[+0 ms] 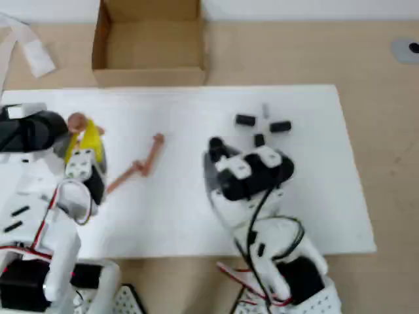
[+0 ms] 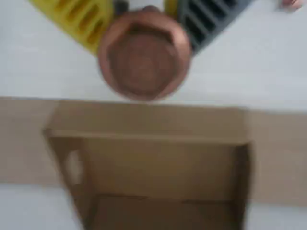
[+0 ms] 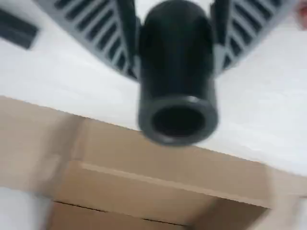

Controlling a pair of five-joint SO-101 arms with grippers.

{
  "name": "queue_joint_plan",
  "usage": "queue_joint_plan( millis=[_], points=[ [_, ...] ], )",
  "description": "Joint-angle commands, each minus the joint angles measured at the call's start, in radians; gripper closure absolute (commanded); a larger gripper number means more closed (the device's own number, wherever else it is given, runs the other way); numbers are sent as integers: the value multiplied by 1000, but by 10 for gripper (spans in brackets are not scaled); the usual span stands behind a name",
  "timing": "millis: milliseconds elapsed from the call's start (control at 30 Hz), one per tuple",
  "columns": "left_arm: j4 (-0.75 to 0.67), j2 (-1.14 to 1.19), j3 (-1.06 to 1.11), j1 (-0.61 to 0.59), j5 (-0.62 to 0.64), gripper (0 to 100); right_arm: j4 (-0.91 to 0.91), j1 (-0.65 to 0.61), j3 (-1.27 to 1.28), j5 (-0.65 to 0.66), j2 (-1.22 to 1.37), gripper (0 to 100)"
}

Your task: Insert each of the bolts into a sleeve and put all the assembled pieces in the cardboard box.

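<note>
white sheet (image 1: 314, 196) | cardboard box (image 1: 150, 77), 11 o'clock, empty | left gripper (image 1: 84, 131) clamps bolt (image 2: 144, 60) | right gripper (image 3: 175, 28) clamps sleeve (image 3: 177, 96) | none joined; loose bolts (image 1: 147, 160), loose sleeves (image 1: 262, 124) wait

Three copper bolts (image 1: 154, 149), four black sleeves (image 1: 245, 120), one cardboard box (image 1: 150, 46), two arms (image 1: 252, 175), one white mat (image 1: 314, 183)

We see a tan table (image 1: 383, 111) with a white sheet (image 1: 183, 209) across the middle of the frame. The cardboard box (image 1: 149, 76) sits at upper centre-left, beyond the sheet. Left of centre on the sheet are copper bolts (image 1: 155, 150) (image 1: 123, 176). Right of centre are black sleeves (image 1: 245, 120) (image 1: 280, 127) (image 1: 259, 140). A paper strip (image 1: 36, 55) is at upper left and a grey disc (image 1: 406, 49) at upper right.
</note>
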Motion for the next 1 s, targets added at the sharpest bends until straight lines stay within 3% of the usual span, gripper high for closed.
queue_joint_plan(
  millis=[0,400,633,967],
  points=[
    [-89,-7,21,75,6,996,-32,-94,4,-21,-81,988],
    [-381,-7,236,236,6,996,-28,-272,7,29,-73,988],
    [-391,1,239,374,6,996,-23,-272,30,48,-74,989],
    [-377,2,238,437,6,996,-28,-272,61,46,-79,989]
  ],
)
